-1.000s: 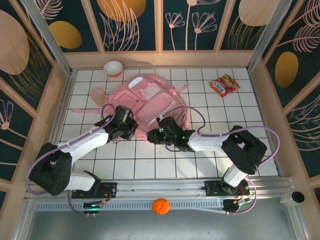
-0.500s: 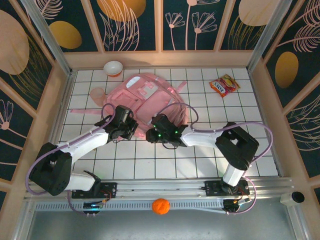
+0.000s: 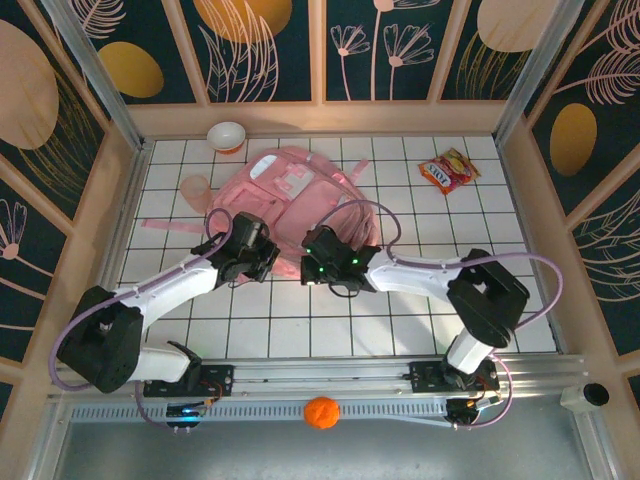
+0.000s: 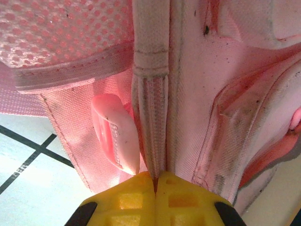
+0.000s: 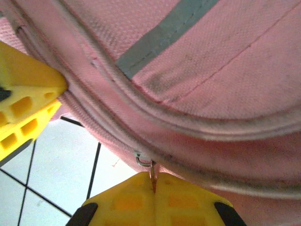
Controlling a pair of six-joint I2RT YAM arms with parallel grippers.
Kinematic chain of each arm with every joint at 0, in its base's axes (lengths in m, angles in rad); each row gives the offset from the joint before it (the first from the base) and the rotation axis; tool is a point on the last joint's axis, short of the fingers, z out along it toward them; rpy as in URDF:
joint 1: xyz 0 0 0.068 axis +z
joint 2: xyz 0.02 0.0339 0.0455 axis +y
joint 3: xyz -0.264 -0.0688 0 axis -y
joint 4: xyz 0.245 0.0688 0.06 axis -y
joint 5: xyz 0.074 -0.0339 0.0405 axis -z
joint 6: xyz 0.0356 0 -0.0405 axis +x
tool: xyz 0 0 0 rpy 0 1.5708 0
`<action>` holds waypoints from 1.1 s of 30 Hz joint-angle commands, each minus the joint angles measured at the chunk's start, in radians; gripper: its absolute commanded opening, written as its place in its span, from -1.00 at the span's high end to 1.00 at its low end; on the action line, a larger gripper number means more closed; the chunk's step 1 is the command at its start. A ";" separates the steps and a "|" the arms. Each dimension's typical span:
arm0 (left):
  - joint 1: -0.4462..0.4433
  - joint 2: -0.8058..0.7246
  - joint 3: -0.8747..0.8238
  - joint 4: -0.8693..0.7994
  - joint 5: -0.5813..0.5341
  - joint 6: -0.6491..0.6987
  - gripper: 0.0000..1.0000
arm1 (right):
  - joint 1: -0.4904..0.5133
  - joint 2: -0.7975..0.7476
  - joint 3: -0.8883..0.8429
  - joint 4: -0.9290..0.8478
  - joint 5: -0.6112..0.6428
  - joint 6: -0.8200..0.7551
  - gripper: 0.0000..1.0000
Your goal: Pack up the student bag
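Note:
The student bag (image 3: 300, 195) is a large pink backpack lying flat in the middle of the tiled table. My left gripper (image 3: 270, 258) sits at its near edge. In the left wrist view the yellow fingertips (image 4: 155, 181) are shut on a ribbed pink seam strip (image 4: 150, 122) of the bag (image 4: 211, 70). My right gripper (image 3: 306, 260) is just to the right, on the same edge. Its yellow tips (image 5: 154, 181) are shut on the thin zip pull hanging from a small metal ring (image 5: 143, 161) under the bag's piped seam (image 5: 211, 61). The left gripper's yellow fingers (image 5: 23, 108) show beside it.
A white bowl (image 3: 227, 134) and a pale pink cup (image 3: 196, 187) stand at the back left. A red-and-yellow snack packet (image 3: 449, 169) lies at the back right. A loose pink strap (image 3: 165, 222) trails to the left. An orange ball (image 3: 321, 412) rests on the front ledge.
My right gripper stayed at the bag's near edge and closed on the zip pull. The bag shifted slightly away and left. The left gripper kept its hold.

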 commanded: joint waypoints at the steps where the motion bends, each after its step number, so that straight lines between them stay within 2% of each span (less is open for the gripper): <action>1: 0.024 -0.026 -0.016 -0.062 -0.035 0.009 1.00 | -0.023 -0.076 -0.047 -0.077 0.049 -0.023 1.00; 9: 0.080 -0.010 0.038 -0.097 -0.087 0.116 1.00 | -0.007 -0.109 -0.091 -0.022 -0.157 -0.028 1.00; 15: 0.115 0.032 0.104 -0.112 -0.105 0.196 1.00 | 0.008 -0.108 -0.106 0.101 -0.207 0.050 1.00; 16: 0.117 0.038 0.119 -0.118 -0.099 0.212 0.96 | 0.008 -0.105 -0.106 0.124 -0.212 0.066 1.00; 17: 0.117 0.042 0.130 -0.123 -0.090 0.224 0.73 | 0.008 -0.102 -0.103 0.139 -0.214 0.076 1.00; 18: 0.117 0.043 0.138 -0.125 -0.066 0.238 0.38 | 0.008 -0.095 -0.098 0.150 -0.213 0.086 1.00; 19: 0.117 0.037 0.138 -0.124 -0.035 0.243 0.18 | 0.008 -0.088 -0.091 0.154 -0.210 0.092 1.00; 22: 0.108 -0.009 0.111 -0.114 0.051 0.206 -0.18 | 0.008 -0.065 -0.059 0.141 -0.201 0.090 1.00; 24: 0.088 -0.049 0.089 -0.118 0.060 0.173 -0.28 | 0.008 -0.049 -0.041 0.126 -0.198 0.081 1.00; 27: 0.040 -0.077 0.062 -0.118 0.068 0.116 -0.31 | 0.007 -0.041 -0.033 0.119 -0.199 0.071 1.00; 33: -0.069 -0.022 0.038 -0.041 0.088 0.035 -0.19 | 0.005 -0.050 -0.030 0.108 -0.211 0.053 1.00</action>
